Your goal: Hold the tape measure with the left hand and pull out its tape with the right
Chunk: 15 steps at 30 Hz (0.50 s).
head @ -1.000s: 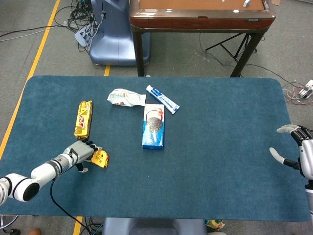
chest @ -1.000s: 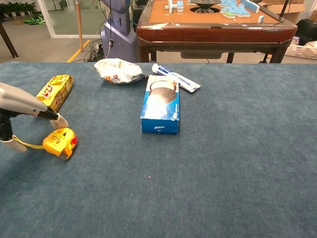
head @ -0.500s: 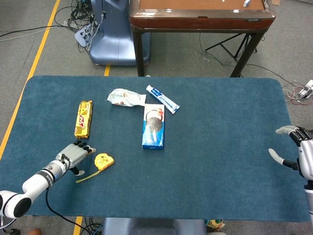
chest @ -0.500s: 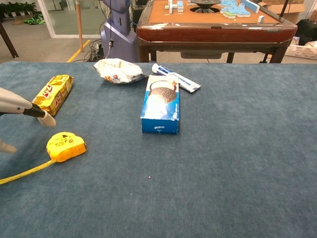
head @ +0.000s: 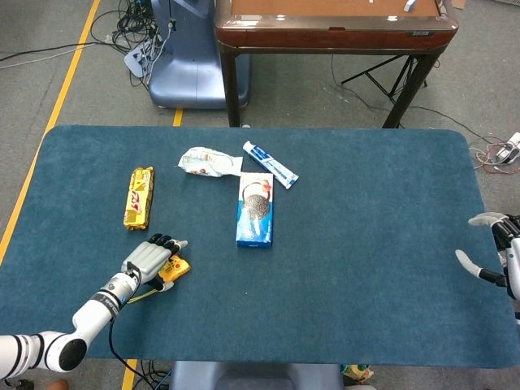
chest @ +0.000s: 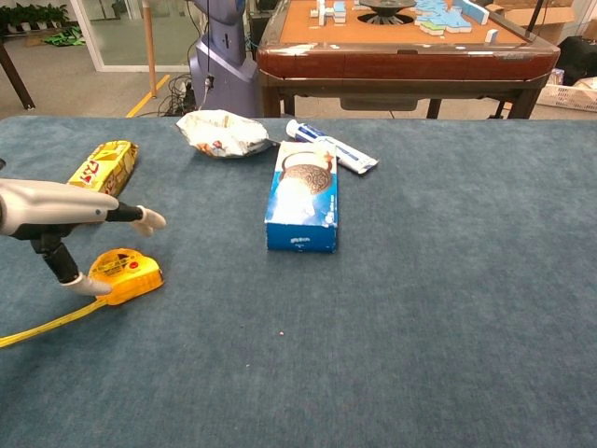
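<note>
While the tape measure is lying at the near left of the table, the left hand is hovering spread over it, one finger touching its case, grasping nothing; the right hand, far right, is waiting with fingers apart.

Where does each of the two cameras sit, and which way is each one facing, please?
Head view: high above the near edge, looking steeply down on the blue table; shows the left robot hand over the tape measure and the right robot hand at the far right.
Chest view: low at the near edge, looking slantingly down across the table toward the wooden table; shows only the left robot hand.
Shared: tape measure, cookie box, toothpaste tube.
</note>
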Each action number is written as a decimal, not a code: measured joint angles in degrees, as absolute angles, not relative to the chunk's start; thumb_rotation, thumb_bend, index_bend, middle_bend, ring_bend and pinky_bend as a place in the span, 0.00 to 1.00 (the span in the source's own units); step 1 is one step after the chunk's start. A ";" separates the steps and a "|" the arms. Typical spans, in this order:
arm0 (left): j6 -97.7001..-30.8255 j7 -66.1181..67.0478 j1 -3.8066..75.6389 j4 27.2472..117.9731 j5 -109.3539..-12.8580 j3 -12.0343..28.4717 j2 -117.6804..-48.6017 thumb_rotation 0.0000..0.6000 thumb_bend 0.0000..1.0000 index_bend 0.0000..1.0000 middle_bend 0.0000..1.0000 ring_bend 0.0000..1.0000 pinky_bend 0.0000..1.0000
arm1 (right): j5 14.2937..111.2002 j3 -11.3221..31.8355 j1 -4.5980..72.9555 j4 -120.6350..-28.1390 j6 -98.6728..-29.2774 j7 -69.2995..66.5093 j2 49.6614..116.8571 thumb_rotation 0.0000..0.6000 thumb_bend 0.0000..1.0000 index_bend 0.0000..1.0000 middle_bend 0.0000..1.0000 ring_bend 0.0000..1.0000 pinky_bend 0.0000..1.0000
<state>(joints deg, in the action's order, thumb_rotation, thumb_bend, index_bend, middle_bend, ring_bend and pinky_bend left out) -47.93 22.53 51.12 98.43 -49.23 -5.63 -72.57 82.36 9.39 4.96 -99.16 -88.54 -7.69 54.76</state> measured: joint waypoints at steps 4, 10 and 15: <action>-49.38 25.53 51.14 96.73 -47.75 -5.08 -74.93 1.00 0.25 0.00 0.09 0.00 0.00 | 82.21 9.25 4.45 -99.15 -88.82 -7.98 54.38 1.00 0.27 0.39 0.36 0.29 0.37; -50.62 29.14 51.06 94.63 -44.76 -4.76 -77.31 1.00 0.25 0.00 0.09 0.00 0.00 | 82.10 9.18 3.96 -99.33 -89.18 -8.16 54.03 1.00 0.27 0.39 0.36 0.29 0.37; -52.23 32.14 50.85 93.44 -43.30 -4.90 -78.06 1.00 0.25 0.00 0.09 0.00 0.00 | 82.35 9.13 3.68 -99.69 -89.54 -8.03 53.75 1.00 0.27 0.39 0.36 0.29 0.37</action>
<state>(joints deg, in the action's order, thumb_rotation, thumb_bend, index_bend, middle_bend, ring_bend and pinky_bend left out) -52.23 32.14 50.85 93.44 -43.30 -4.90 -78.06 82.35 9.13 3.68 -99.69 -89.54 -8.03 53.75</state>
